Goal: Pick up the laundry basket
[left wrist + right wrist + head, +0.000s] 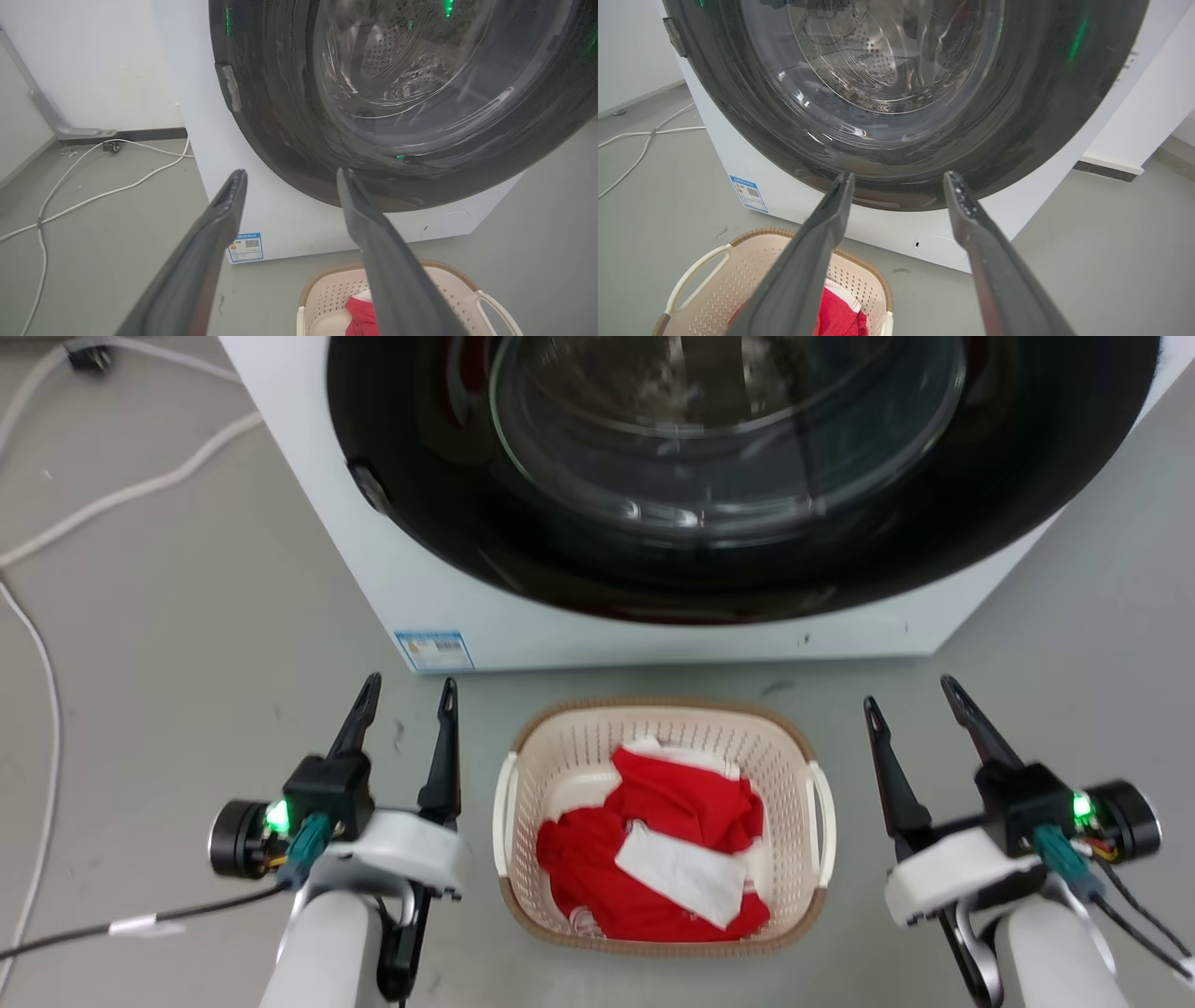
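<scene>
The laundry basket stands on the grey floor just in front of the washing machine: cream perforated plastic, a brown woven-look rim and white side handles, with red and white clothes inside. To its left my left gripper hangs open and empty, fingers pointing at the machine. My right gripper is open and empty to the basket's right. The basket sits low right in the left wrist view, below the left gripper. In the right wrist view the basket lies low left of the right gripper.
A white front-loading washing machine with a big dark round door stands right behind the basket. White cables trail over the floor at the far left. A white wall runs behind the machine.
</scene>
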Available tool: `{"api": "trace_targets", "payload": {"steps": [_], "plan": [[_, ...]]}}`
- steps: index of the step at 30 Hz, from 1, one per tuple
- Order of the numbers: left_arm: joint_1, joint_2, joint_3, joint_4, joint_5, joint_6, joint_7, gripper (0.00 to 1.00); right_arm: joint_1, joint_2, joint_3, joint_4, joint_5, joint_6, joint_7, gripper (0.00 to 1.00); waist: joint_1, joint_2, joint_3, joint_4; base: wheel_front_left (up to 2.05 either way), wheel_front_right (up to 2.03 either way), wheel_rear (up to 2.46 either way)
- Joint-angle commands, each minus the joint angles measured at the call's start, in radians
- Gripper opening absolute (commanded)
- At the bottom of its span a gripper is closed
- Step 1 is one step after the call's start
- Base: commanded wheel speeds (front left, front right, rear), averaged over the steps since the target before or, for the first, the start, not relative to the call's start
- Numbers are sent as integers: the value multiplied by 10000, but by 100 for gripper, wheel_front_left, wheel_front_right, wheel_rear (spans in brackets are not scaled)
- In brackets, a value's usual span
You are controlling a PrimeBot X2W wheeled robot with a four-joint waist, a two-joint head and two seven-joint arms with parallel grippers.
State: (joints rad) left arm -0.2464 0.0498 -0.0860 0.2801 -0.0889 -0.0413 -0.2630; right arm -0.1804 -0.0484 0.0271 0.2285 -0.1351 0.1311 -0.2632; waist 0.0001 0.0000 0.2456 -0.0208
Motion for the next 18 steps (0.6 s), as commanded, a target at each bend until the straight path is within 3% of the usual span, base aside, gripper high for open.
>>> {"api": "trace_targets", "payload": {"steps": [1, 18], "plan": [[-314, 11, 3, 250, 123, -46, -28, 100, -340, -32, 40, 214, -126, -7, -25, 100, -1, 0, 695, -154, 0, 0, 0], [-3078, 118, 64, 4026, 341, -495, -28, 100, -2995, -28, -81, 3299, -991, -7, -25, 100, -1, 0, 3624, -379, 0, 0, 0]]}}
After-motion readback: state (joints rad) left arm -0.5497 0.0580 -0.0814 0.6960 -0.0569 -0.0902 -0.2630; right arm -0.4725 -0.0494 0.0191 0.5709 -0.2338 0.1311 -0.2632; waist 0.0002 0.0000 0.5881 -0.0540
